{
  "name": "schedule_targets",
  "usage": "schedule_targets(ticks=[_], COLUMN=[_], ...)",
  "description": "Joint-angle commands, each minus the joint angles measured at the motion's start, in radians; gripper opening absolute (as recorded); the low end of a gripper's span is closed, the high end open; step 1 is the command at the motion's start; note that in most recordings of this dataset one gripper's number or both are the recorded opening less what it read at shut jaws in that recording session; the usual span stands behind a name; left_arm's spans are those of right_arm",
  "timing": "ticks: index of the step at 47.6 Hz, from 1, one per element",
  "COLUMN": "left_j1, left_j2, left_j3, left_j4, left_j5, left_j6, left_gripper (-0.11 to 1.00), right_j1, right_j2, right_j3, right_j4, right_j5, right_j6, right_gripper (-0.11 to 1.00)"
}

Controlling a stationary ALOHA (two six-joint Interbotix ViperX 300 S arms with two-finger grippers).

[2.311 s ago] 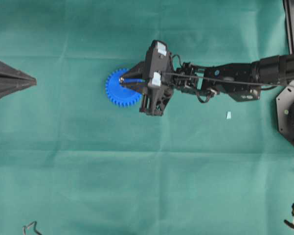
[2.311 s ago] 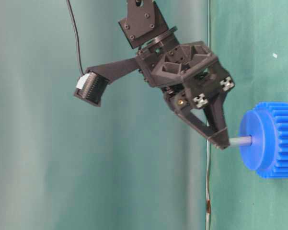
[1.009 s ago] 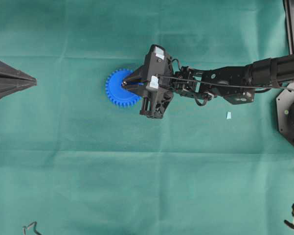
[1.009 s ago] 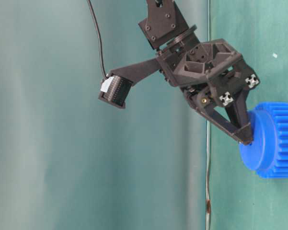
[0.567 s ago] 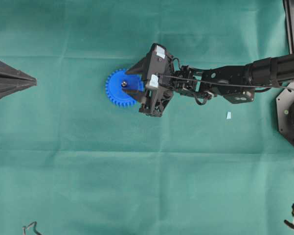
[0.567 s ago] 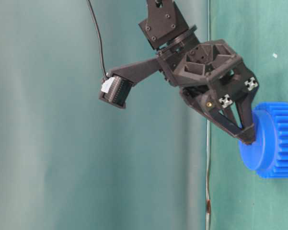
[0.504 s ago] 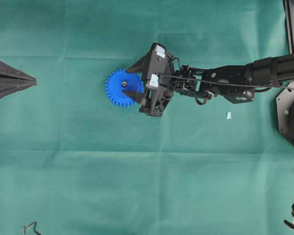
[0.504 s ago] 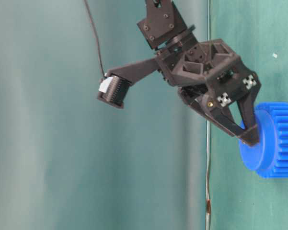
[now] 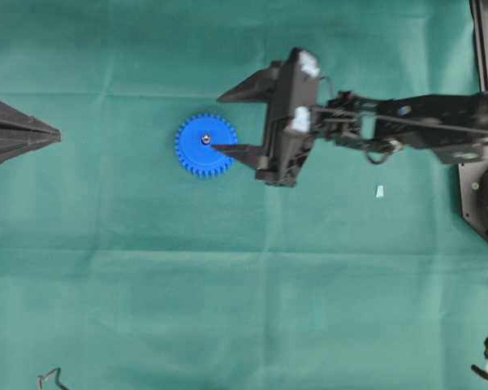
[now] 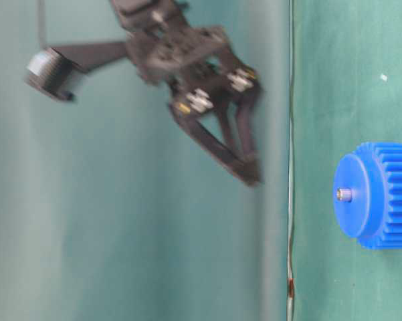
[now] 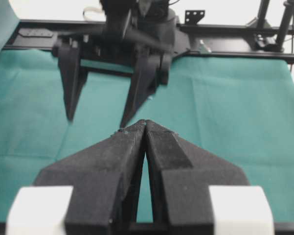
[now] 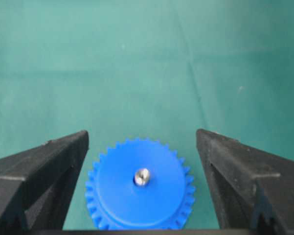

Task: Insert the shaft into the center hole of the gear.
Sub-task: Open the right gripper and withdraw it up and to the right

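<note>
Right gripper (image 9: 219, 122) jaws spread wide, empty, clear of the gear (image 9: 205, 145); blurred in table-level view. Shaft (image 12: 142, 176) seated in the center hole, only its silvery tip showing; hole itself hidden. Gear lies flat on green cloth (image 9: 146, 284). Left gripper (image 11: 146, 123) fingers pressed together, empty, mostly cut off at overhead edge.

right gripper (image 10: 247, 170) motion-blurred, center hole hidden by shaft (image 12: 142, 176), gear (image 10: 381, 194) cropped

Even, soft light throughout; the right arm (image 10: 187, 67) is motion-blurred, with foreground jaws defocused.
</note>
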Motion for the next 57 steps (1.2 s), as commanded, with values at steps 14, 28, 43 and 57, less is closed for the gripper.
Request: schedule_targets(ticks=[14, 28, 43, 57], left_j1=[0.002, 0.002, 0.002, 0.002], left_j2=[0.008, 0.008, 0.008, 0.008], left_j3=[-0.023, -0.023, -0.021, -0.023], left_j4=[0.003, 0.003, 0.003, 0.003], left_j5=[-0.006, -0.005, -0.006, -0.006], left_j6=[0.000, 0.002, 0.002, 0.002], left_gripper=[0.00, 0.00, 0.00, 0.00], right_j1=[0.002, 0.003, 0.008, 0.009], right_j2=[-0.158, -0.337, -0.603, -0.704], right_j3=[0.064, 0.179, 0.310, 0.356], right_j4=[0.000, 0.000, 0.006, 0.009], right_j5=[-0.006, -0.006, 0.044, 0.097], right_j6=[-0.009, -0.008, -0.002, -0.002], right_gripper=[0.93, 0.93, 0.93, 0.93])
